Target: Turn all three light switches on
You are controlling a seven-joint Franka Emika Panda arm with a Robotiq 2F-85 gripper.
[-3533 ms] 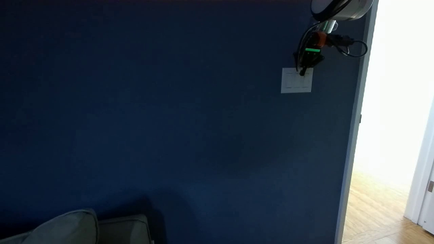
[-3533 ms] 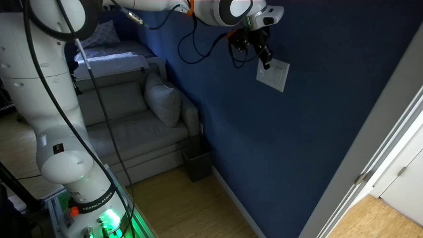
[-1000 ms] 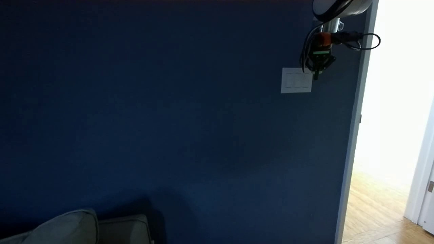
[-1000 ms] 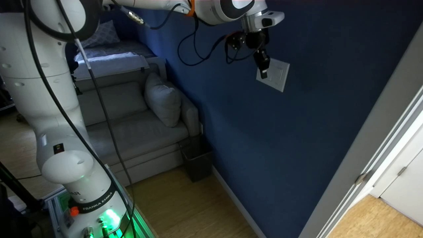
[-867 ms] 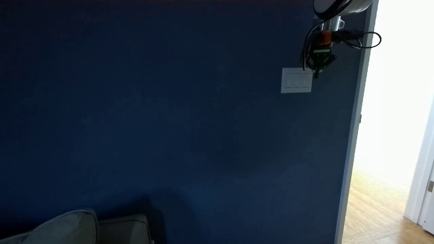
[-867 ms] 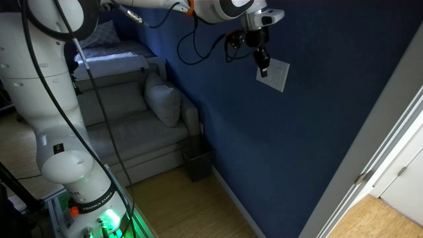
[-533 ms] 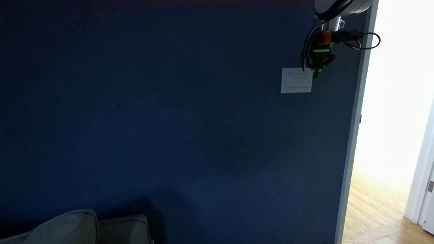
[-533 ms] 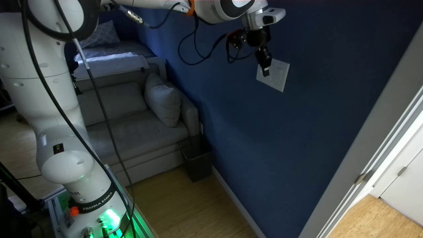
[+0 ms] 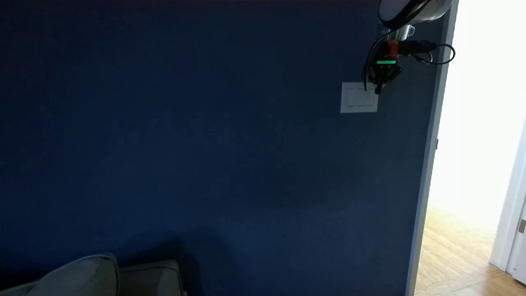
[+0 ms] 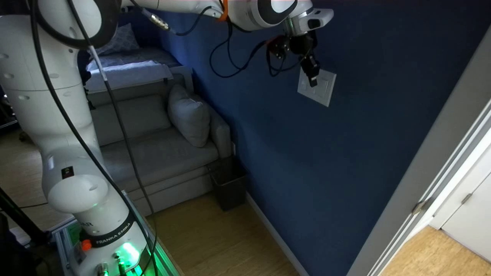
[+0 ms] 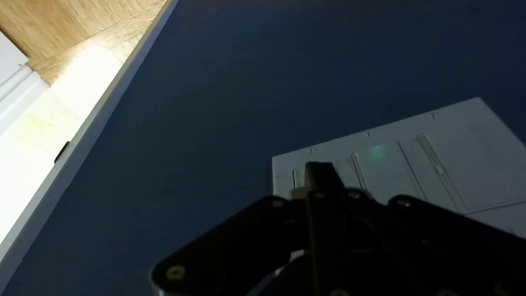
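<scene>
Gripper (image 11: 320, 169) clenched in front of wall plate (image 11: 337, 149) with 3 light switches (image 11: 382, 168); contact hard to tell.

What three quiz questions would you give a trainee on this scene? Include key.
1. How many light switches sit in the white wall plate?

2. True or false: the jaws stand wide open.

3. Where is the dark bin?
A) in the doorway
B) on the floor beside the sofa, near the blue wall
C) on top of the sofa

Key:
1. Three, side by side.
2. False; the wrist view shows the jaws closed together.
3. B
</scene>
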